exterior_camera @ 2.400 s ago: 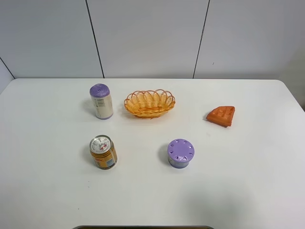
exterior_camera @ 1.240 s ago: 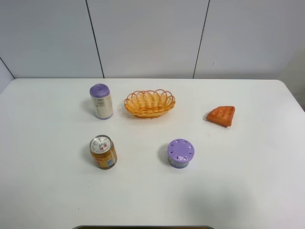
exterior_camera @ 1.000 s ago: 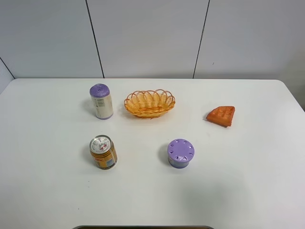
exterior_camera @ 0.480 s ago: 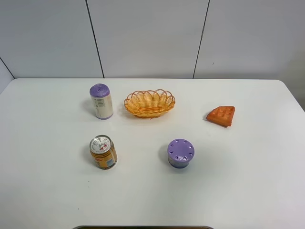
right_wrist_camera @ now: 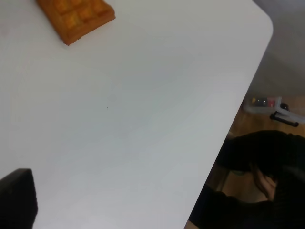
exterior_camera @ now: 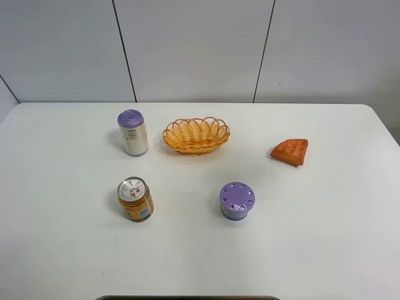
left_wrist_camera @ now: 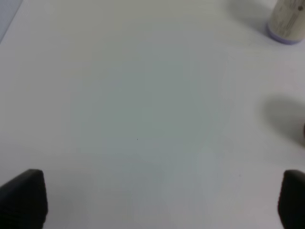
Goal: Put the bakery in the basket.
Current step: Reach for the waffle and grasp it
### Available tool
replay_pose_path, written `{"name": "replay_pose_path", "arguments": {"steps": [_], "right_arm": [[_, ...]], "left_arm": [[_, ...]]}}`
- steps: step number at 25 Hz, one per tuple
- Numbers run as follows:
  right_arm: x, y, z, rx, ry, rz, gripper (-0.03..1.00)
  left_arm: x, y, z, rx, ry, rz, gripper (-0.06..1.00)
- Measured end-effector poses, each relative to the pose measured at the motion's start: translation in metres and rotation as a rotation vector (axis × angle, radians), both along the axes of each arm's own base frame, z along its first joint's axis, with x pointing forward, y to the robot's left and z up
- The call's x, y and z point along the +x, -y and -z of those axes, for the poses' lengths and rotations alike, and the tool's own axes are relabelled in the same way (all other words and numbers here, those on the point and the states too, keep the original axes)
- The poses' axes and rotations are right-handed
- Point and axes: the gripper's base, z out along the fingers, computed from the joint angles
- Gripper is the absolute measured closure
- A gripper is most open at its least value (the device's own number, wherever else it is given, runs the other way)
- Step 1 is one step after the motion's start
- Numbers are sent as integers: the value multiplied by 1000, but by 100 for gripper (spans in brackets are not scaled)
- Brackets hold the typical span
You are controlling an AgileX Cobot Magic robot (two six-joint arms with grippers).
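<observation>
The bakery [exterior_camera: 290, 152], an orange-brown waffle wedge, lies flat on the white table at the right, apart from everything else. It also shows in the right wrist view [right_wrist_camera: 76, 16], some way ahead of my right gripper [right_wrist_camera: 152, 200]. Both dark fingertips [right_wrist_camera: 16, 198] of that gripper show, at the frame's edges, so the jaws stand wide apart and empty. The orange-yellow wicker basket [exterior_camera: 196, 135] stands empty at the back middle. My left gripper [left_wrist_camera: 157, 200] is open and empty over bare table. Neither gripper shows in the exterior high view.
A purple round lidded tin [exterior_camera: 237, 200] stands front of middle. A gold can [exterior_camera: 135, 199] stands front left. A white can with a purple cap [exterior_camera: 133, 132] stands left of the basket and shows in the left wrist view [left_wrist_camera: 287, 21]. The table's right edge [right_wrist_camera: 257, 47] is near the right gripper.
</observation>
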Motion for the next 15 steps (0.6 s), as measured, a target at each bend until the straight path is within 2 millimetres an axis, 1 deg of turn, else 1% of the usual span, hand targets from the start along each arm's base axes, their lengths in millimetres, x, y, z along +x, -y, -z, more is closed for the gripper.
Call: {"name": "replay_pose_path", "arguments": {"steps": [4,6,9,12,15], "right_arm": [[48,-7,14,-30,-77,-51,-3],[69,-10,22,-38,-94,-78,-3],[97,-14,47,-61,-150,-142,-3],[119,-18,71,-105,-180,-239,-3],[134,-23,86,-153,-176,-342,-3]], "left_arm": [[0,0,0,0,0,0,-4],[0,0,0,0,0,0,-4],[0,0,0,0,0,0,-4],[0,0,0,0,0,0,-4],[0,0,0,0,0,0,-4]]}}
